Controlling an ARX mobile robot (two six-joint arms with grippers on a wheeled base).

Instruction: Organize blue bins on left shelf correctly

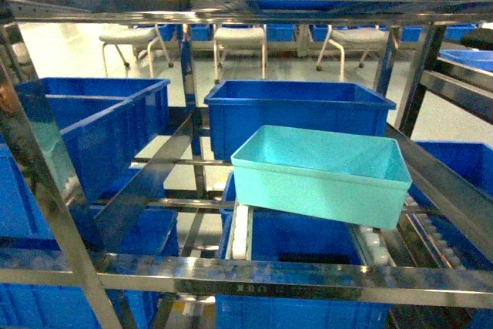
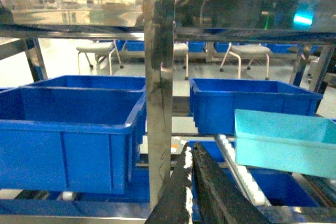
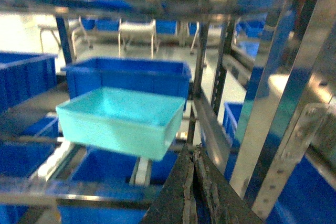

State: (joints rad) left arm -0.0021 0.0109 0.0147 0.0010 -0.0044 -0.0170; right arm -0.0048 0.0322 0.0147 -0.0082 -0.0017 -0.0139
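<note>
We see the pale tub [image 1: 323, 175] skewed on the rack [image 1: 254, 275]; both grippers [image 2: 190, 182] [image 3: 193, 187] closed, empty.

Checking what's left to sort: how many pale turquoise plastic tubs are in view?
1: the pale turquoise plastic tub sits skewed on the roller tracks, before a dark blue crate. Others may be hidden.

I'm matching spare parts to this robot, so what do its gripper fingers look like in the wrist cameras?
Only the fingers show. The left gripper has two long, dark, near-black fingers tapering to a point, with a rough white strip, perhaps padding, along the inner edge of one. The right gripper has similar dark tapered fingers with worn, greyish inner edges. No cables, markings or arm links are visible, and neither arm appears in the head view.
</note>
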